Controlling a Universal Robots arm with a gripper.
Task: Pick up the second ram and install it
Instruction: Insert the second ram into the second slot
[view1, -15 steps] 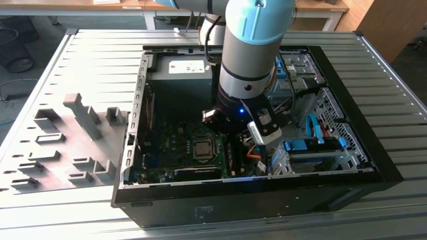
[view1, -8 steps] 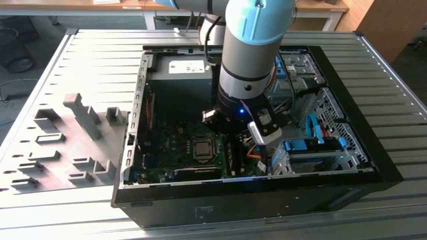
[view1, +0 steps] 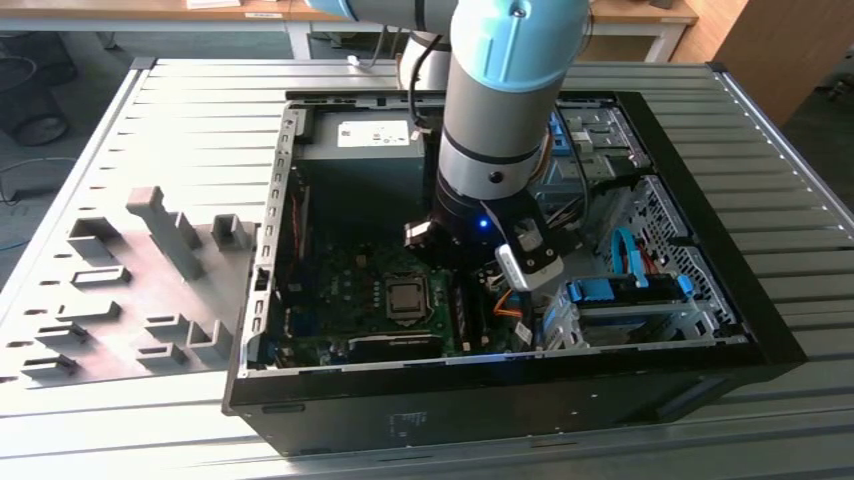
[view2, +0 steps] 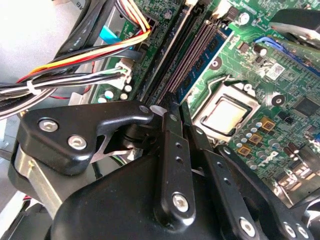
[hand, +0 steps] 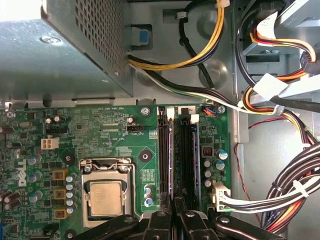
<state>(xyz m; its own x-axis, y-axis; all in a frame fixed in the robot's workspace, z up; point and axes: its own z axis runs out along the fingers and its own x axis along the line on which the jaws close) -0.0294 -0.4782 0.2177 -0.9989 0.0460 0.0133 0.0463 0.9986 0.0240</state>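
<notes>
End effector (hand: 175, 220) is reaching down inside the open computer case (view1: 747, 330), fingers closed narrow on the second ram (hand: 178, 165), which is standing edge-on in a motherboard slot; full seating unclear.

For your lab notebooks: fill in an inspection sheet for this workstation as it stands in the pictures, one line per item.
Surface: ribbed metal table carrying an open computer case.
Job's things: the second ram cannot be made out for certain; the memory slots lie beside the processor socket on the green motherboard.
Clutter: grey fixture blocks on the table at the exterior view's left, outside the case.
Grippers: the gripper is down inside the case, at the end of the memory slots.
Cables: bundled wires run beside the motherboard, apart from the slots.
Surroundings: wooden desk behind the table.
</notes>
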